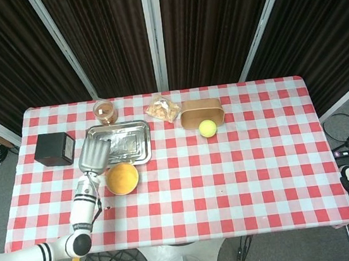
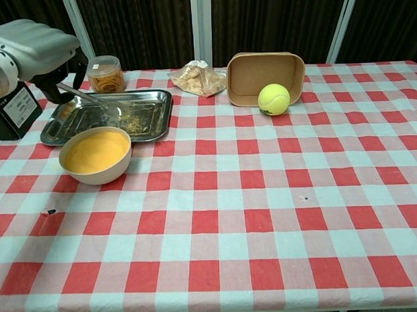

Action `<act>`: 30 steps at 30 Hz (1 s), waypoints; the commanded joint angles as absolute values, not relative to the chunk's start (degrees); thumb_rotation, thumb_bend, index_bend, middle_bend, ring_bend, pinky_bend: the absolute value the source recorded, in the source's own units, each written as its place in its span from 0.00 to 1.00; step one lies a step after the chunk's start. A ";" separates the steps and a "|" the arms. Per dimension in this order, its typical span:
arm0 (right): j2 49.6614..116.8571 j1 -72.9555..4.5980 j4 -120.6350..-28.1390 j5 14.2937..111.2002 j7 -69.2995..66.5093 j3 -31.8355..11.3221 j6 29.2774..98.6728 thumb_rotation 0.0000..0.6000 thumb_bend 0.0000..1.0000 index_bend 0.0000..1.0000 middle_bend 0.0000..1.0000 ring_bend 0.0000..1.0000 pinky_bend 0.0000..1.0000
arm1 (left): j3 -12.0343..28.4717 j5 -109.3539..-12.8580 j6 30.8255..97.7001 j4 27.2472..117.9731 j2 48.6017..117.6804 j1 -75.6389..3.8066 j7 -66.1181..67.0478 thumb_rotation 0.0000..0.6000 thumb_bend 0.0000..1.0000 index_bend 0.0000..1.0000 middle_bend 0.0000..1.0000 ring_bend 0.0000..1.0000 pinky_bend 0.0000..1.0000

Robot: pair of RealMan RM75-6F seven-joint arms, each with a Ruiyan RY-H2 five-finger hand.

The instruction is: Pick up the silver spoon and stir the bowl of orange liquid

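Checked table [image 2: 265,215], left hand [image 2: 34,56] holding spoon [image 2: 90,100]

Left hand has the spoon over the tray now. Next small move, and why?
Probably lower the spoon toward the metal tray and let go. The left hand holds it above the tray, clear of the bowl of orange liquid, so stirring looks finished.

Head overhead, chest low, same table [image 1: 261,158]
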State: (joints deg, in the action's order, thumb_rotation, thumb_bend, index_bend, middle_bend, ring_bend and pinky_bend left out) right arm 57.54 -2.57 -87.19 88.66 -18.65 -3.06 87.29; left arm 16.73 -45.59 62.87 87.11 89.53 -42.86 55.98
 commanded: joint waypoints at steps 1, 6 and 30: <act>57.61 -2.71 -87.07 88.58 -18.76 -3.07 87.00 1.00 0.27 0.00 0.05 0.00 0.00 | 19.80 -40.37 57.42 82.98 90.00 -45.43 50.47 1.00 0.41 0.65 0.99 0.98 0.99; 57.68 -2.87 -86.78 88.53 -18.97 -3.03 86.65 1.00 0.27 0.00 0.05 0.00 0.00 | 20.33 -35.24 53.47 76.82 92.25 -48.24 47.87 1.00 0.40 0.56 0.99 0.98 0.99; 57.16 -3.40 -86.20 88.22 -19.59 -2.99 85.38 1.00 0.22 0.00 0.02 0.00 0.00 | 5.31 -65.26 74.38 89.76 72.82 -28.16 21.22 1.00 0.19 0.31 0.42 0.35 0.37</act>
State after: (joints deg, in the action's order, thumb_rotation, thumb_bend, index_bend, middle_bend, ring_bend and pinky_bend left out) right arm 57.15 -3.39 -86.22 88.24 -19.59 -3.00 85.41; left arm 10.32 -57.64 68.95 87.58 77.61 -33.93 27.55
